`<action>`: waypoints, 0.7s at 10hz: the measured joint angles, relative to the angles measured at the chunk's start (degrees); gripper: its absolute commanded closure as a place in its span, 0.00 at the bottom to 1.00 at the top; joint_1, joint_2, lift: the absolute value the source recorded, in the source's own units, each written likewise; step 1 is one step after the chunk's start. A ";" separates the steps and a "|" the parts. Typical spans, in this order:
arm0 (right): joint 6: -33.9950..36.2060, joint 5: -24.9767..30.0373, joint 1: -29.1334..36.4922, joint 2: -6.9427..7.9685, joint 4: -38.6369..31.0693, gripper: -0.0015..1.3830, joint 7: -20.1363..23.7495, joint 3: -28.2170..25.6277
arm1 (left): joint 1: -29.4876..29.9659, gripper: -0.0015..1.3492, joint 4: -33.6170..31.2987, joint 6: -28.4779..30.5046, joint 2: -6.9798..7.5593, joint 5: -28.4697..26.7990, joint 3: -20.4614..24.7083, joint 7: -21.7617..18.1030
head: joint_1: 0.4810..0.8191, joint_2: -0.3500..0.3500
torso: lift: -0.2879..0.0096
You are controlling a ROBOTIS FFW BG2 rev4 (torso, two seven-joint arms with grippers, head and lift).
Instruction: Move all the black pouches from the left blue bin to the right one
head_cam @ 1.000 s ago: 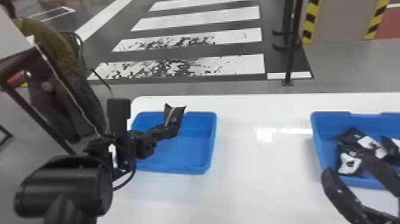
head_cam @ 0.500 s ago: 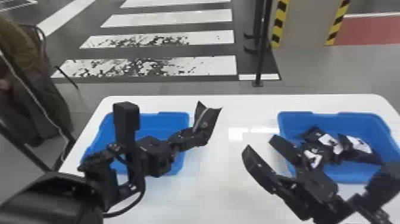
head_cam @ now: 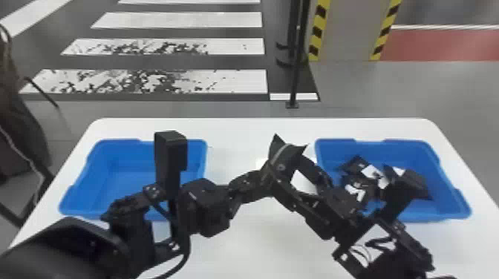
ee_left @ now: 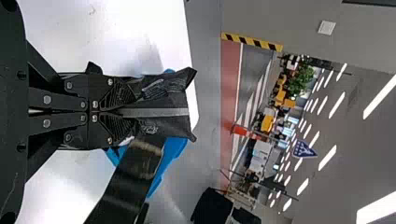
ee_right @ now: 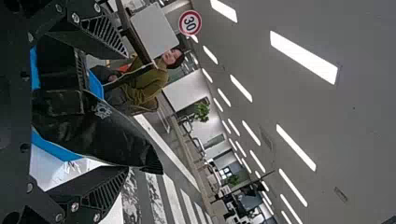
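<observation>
"Both grippers have come closer together: the left gripper (head_cam: 260,180) has carried a black pouch (head_cam: 286,150) rightward, away from the left blue bin (head_cam: 131,174), and the right gripper (head_cam: 287,163) has moved in to meet it."

"So where's the pouch now?"

"Up between the two bins, above the white table (head_cam: 237,130), close to the right blue bin (head_cam: 442,213). The left one's fingers (ee_left: 119,95) are pressed together on one end of it, and the rest sticks out past their tips."

"And the other one's fingers (ee_right: 95,196)?"

"Spread apart, one on either side of the pouch. I can't tell whether they touch it."

"What's in the right bin?"

"Several more black pouches (head_cam: 414,181), heaped over one another, some with white patches. Behind the table, painted white stripes (head_cam: 185,79) cross the dark floor, beside a black pole (head_cam: 297,70)."
</observation>
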 measured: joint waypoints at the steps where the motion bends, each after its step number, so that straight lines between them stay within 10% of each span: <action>1: -0.58 -0.68 -1.70 0.26 2.10 0.65 -0.28 -0.15 | -0.11 0.90 0.08 0.03 0.12 0.88 -1.07 0.08 | 0.63 0.46 | 0.50; 2: -1.20 -1.31 -2.74 0.54 3.56 0.94 -0.58 -0.63 | -0.24 0.90 0.12 0.06 0.21 1.37 -1.81 0.09 | 0.63 0.43 | 0.50; 4: -3.99 -1.53 -2.94 1.02 4.07 0.92 -1.26 -1.62 | -0.28 0.89 0.15 0.09 0.29 1.76 -2.07 0.09 | 0.63 0.39 | 0.50; 7: -3.63 -1.95 -2.54 0.95 2.74 0.92 -1.17 -2.14 | 0.56 0.09 0.26 -1.14 -0.11 2.53 -0.55 0.36 | 0.63 0.40 | 0.50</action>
